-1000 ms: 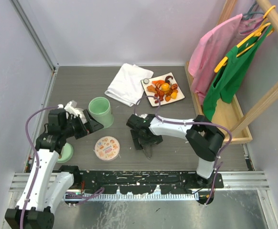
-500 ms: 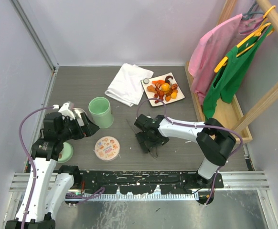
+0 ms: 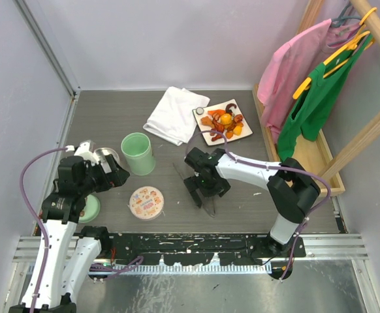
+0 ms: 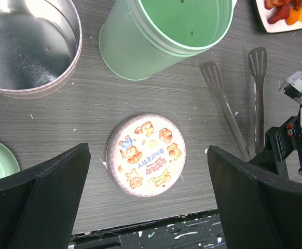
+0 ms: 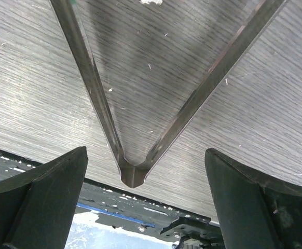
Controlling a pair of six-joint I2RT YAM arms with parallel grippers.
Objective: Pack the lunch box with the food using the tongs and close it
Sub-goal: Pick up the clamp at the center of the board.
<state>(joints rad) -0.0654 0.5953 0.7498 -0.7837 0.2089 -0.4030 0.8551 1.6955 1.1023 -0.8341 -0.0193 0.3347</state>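
Looks like a robot lab test cell, not a home. Boxed in by plain pale walls point(image 3: 177, 39); grey worktop point(image 3: 111, 117); two arms point(image 3: 255, 173) bolted to a metal rail point(image 3: 337, 242) at the near edge, purple cables point(image 3: 25, 179) looping loose. Set out like props: a wooden rack point(image 3: 307, 156) with a pink garment point(image 3: 288, 65) and a green garment point(image 3: 314, 104) on hangers, a folded white cloth point(image 3: 174, 114), a plate point(image 3: 211, 139) of food point(image 3: 224, 121).
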